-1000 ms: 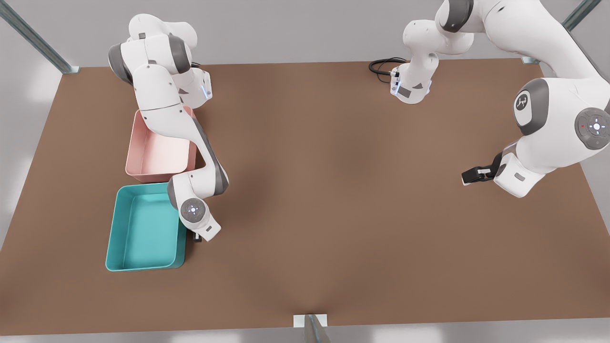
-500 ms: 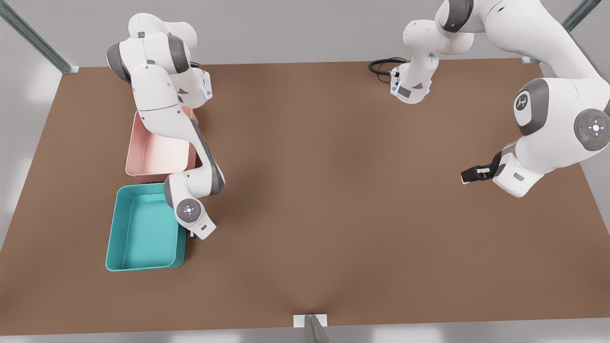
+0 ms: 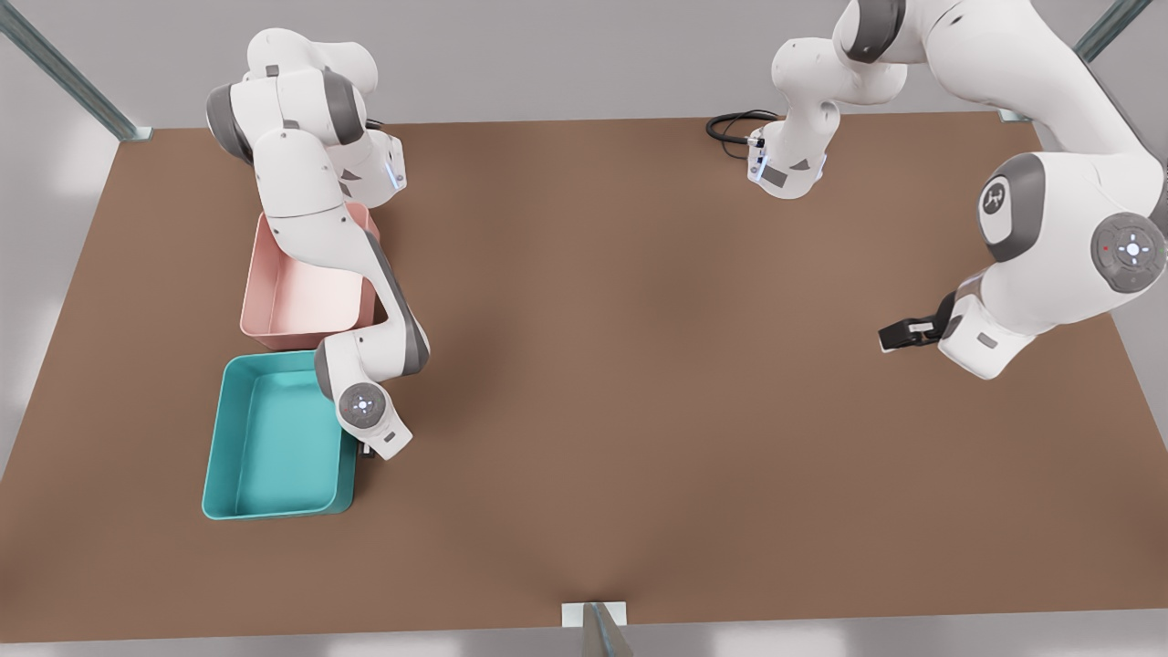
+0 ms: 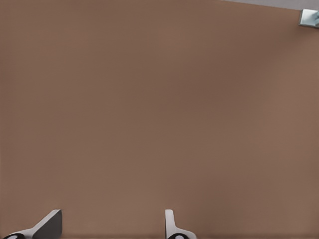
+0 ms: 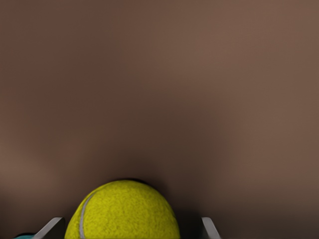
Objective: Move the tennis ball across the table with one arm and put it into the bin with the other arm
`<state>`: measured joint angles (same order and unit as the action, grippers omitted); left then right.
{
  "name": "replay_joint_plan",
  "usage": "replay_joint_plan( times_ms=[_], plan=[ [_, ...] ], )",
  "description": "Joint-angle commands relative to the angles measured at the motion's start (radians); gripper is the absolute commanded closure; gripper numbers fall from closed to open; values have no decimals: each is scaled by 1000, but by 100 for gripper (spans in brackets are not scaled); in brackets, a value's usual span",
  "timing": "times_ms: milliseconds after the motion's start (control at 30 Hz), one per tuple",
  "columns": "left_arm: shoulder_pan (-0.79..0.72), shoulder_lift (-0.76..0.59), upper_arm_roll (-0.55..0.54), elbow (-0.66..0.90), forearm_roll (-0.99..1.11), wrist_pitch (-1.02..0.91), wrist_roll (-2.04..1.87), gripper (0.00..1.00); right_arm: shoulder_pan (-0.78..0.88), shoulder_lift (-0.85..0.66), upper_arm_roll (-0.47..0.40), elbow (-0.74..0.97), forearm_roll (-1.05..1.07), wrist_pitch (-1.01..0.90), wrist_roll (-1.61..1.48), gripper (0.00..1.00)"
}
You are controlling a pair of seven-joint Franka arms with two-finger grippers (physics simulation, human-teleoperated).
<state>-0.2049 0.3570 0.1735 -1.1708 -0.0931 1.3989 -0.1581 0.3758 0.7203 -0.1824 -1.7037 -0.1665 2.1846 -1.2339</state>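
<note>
The right gripper point(image 3: 368, 450) has slid beside the teal bin point(image 3: 274, 438), fingers spread around the tennis ball point(image 5: 122, 210), not gripping; left gripper point(image 3: 890, 339) waits, fingers parted and bare.

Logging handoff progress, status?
Right end effector open beside the teal bin, tennis ball between its fingers, not gripped. Left end effector open, waiting over the table far side. Nothing in the way.

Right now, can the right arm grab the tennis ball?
Probably yes: the tennis ball lies on the table between the right gripper's open fingers, nothing blocking. The left gripper waits far off.
</note>
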Motion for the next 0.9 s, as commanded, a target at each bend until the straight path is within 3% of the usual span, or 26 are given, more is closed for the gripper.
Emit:
replay_joint_plan(
  times_ms=[0,300,433,467,867],
  plan=[
    [1,-1,0,0,1,0,0,0,0,-1,0,-2,1,6,28,0],
    [-1,-1,-2,-4,1,-3,-1,0,-2,4,0,-17,2,27,30,1],
    [-1,-1,-2,-4,1,-5,-1,0,-2,2,0,-17,2,26,30,32],
    [-1,-1,-2,-4,1,-5,-1,0,-3,1,0,-17,2,26,30,34],
    [-4,8,-2,-4,3,-18,-6,0,-2,-29,23,29,51,-17,33,33]
  ],
)
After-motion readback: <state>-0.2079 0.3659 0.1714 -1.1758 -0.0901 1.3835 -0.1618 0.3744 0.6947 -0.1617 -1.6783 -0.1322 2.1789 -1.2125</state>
